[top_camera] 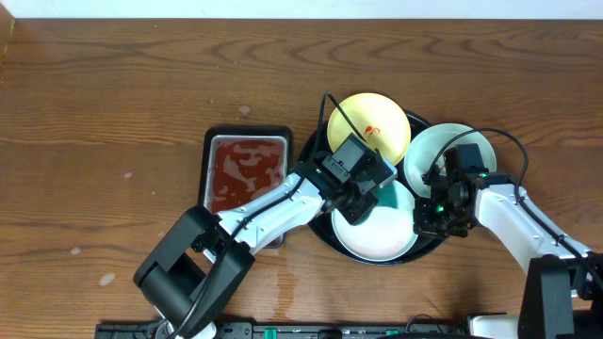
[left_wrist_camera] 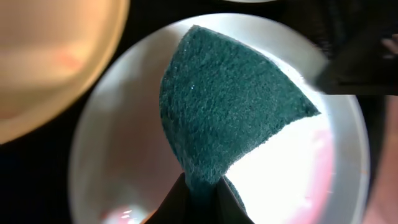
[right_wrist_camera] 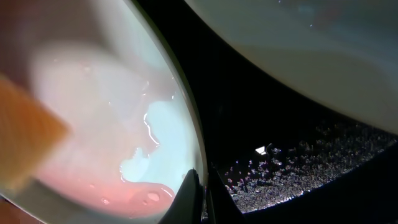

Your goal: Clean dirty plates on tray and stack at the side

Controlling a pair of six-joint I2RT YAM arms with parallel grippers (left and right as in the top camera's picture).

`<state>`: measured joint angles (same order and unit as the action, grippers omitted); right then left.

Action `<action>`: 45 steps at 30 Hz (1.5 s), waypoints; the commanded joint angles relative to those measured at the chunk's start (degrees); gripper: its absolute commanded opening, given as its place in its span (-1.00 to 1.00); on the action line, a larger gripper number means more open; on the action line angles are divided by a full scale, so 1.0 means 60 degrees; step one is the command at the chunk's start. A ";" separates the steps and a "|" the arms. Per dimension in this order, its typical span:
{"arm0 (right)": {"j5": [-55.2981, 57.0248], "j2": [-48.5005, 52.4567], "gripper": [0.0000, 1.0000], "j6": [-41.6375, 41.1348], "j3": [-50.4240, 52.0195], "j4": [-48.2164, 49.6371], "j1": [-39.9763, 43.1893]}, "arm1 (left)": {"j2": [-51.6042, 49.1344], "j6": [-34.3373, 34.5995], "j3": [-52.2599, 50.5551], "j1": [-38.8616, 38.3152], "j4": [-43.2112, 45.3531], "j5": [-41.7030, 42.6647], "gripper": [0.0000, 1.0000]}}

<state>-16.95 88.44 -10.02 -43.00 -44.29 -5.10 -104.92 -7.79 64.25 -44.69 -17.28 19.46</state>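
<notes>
My left gripper (left_wrist_camera: 202, 198) is clamped on a dark green scouring pad (left_wrist_camera: 230, 106), which is above the near plate (top_camera: 377, 243). That plate sits at the near side of the black tray (right_wrist_camera: 298, 149). The yellow plate (top_camera: 368, 118), with its red smear, is at the far side, and the mint plate (top_camera: 426, 153) is at the far right. My right gripper (right_wrist_camera: 202, 194) has its jaws narrow, pinching the near plate's right rim beside a pink watery film.

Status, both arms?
Left gripper shut on green pad, over front plate. Right gripper shut on that plate's rim. Pink residue on it. Nothing in the way.
</notes>
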 commanded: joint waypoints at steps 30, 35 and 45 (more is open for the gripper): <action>0.0102 0.0066 -0.98 0.0113 0.0040 -0.0124 0.0011 | 0.1545 0.2146 -0.0029 0.0208 -0.1606 -0.1694 -0.85; 0.0098 0.0066 -0.97 0.0109 0.0040 -0.0076 0.0011 | 0.2397 0.2575 -0.0029 0.0160 -0.1734 -0.1643 -0.85; 0.0098 0.0066 -0.98 0.0109 0.0040 -0.0036 0.0011 | 0.2739 0.3450 -0.0029 0.0168 -0.1362 -0.1574 -0.85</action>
<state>-17.37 88.44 -10.02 -43.00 -44.45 -5.10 -88.12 9.72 64.51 -43.64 -26.74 9.08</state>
